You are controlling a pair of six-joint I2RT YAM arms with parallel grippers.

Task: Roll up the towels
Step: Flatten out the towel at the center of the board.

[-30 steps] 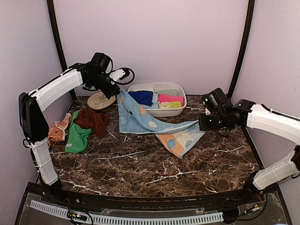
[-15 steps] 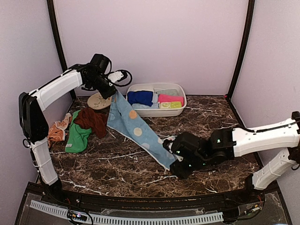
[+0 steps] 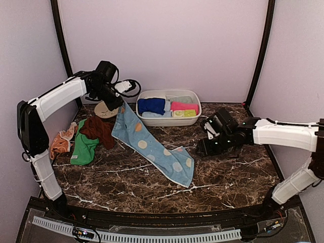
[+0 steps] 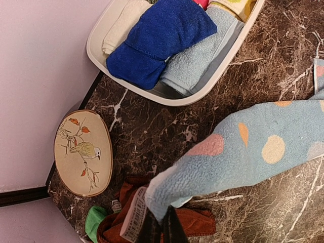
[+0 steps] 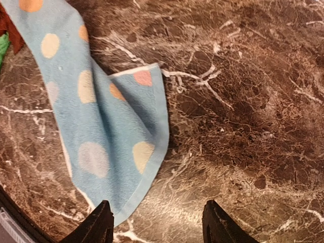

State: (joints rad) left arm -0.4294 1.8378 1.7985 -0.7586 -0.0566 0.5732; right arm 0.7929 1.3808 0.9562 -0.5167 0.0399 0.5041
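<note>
While the left gripper (image 4: pixel 162 225) is clamped tight on one corner of the dotted towel (image 4: pixel 253 147), holding that corner raised above the marble table (image 3: pixel 228 177), the right gripper (image 5: pixel 158 225) hovers with its jaws spread wide and nothing between them. The light blue cloth, spotted in peach, cream and pale blue, slopes down from the pinched corner and runs diagonally across the tabletop; its far end lies flat, with one corner folded back on itself just ahead of the right fingers (image 5: pixel 98 225). A white care label hangs at the held corner. Below the left gripper lies a rust-brown towel (image 3: pixel 99 130), bunched, overlapping a green towel (image 3: pixel 83 147) at the table's left side. Just beyond them sits an oval plate (image 4: pixel 83 152) painted with a bird on a branch. At the back stands a white tub (image 3: pixel 169 121) holding a royal blue towel (image 3: pixel 152 105), a light blue towel (image 4: pixel 195 66) beside it, and a pink towel (image 3: pixel 184 106).
</note>
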